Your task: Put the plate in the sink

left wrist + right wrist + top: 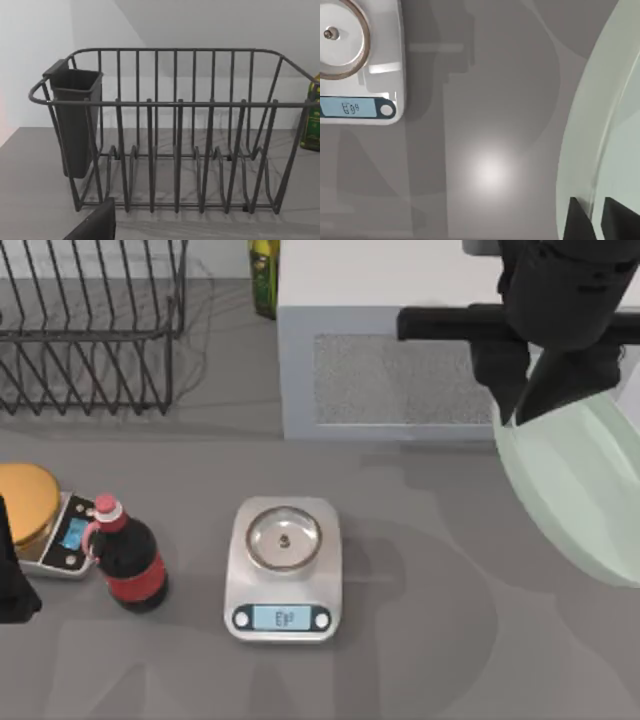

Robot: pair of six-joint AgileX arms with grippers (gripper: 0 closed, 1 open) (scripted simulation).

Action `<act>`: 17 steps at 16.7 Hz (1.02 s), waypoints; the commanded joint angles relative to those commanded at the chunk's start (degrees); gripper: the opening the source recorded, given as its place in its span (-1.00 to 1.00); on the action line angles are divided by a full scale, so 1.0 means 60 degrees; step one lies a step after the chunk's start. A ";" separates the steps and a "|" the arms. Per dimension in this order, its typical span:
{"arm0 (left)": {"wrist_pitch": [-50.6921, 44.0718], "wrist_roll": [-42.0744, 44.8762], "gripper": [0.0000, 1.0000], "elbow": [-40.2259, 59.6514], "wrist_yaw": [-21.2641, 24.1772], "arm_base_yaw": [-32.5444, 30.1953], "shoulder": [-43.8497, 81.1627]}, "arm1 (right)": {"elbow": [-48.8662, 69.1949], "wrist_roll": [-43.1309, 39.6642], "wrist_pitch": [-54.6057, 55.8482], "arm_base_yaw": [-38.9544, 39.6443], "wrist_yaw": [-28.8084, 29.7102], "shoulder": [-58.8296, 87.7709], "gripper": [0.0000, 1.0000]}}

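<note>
Gripping the plate [580, 490] rim (far right) | right gripper [594, 220] clamped | left gripper: cannot tell

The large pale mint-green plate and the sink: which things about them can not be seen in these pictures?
- Large round pale mint-green plate: top view, its right part is cut off by the picture's edge, and the black right arm covers its upper rim.
- Right end effector: right wrist view, two dark fingers straddle the plate's rim; the picture's edge cuts them off.
- Sink: its place cannot be told.
- Small grey kitchen scale: its display digits are too small to read.
</note>
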 joint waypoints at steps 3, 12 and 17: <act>0.0000 0.0000 1.00 0.0000 0.0000 0.0000 0.0000 | 0.0298 -0.0023 -0.0301 -0.0022 -0.0001 -0.0064 -1.00; 0.0000 0.0000 1.00 0.0000 0.0000 0.0000 0.0000 | 0.1541 -0.0658 -0.0946 -0.1340 0.0220 0.0594 -1.00; 0.0000 0.0000 1.00 0.0000 0.0000 0.0000 0.0000 | 0.4127 -0.2384 -0.1556 -0.4148 0.0544 0.2802 -1.00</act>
